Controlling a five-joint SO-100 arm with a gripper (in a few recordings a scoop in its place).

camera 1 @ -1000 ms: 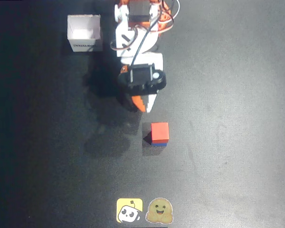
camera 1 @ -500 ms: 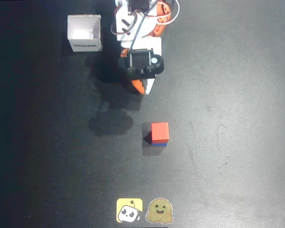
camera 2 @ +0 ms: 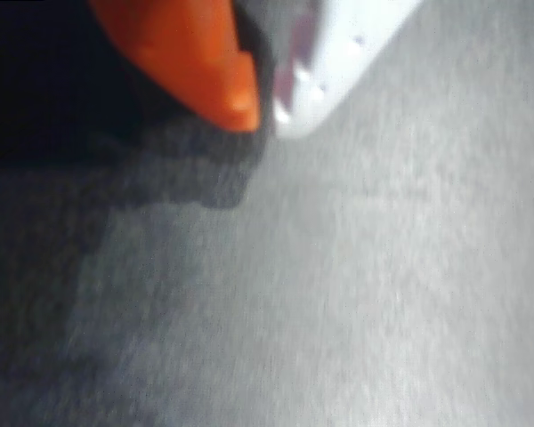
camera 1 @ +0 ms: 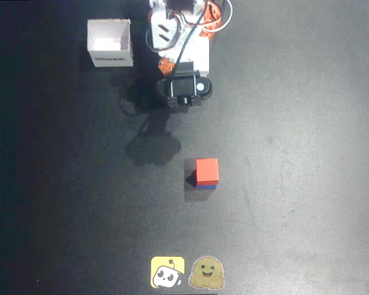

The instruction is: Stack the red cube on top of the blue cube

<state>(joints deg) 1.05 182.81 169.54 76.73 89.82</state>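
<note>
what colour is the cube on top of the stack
Red, sitting on the blue cube; clearest in the overhead view.

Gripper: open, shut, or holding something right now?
Gripper: shut and empty; in the wrist view the orange and white fingertips nearly touch with nothing between them. The red cube sits on the blue cube, apart from it.

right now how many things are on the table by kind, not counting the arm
cubes: 2, a red cube on a blue cube
white box: 1
stickers: 2, yellow sticker and tan sticker
total: 5
</note>
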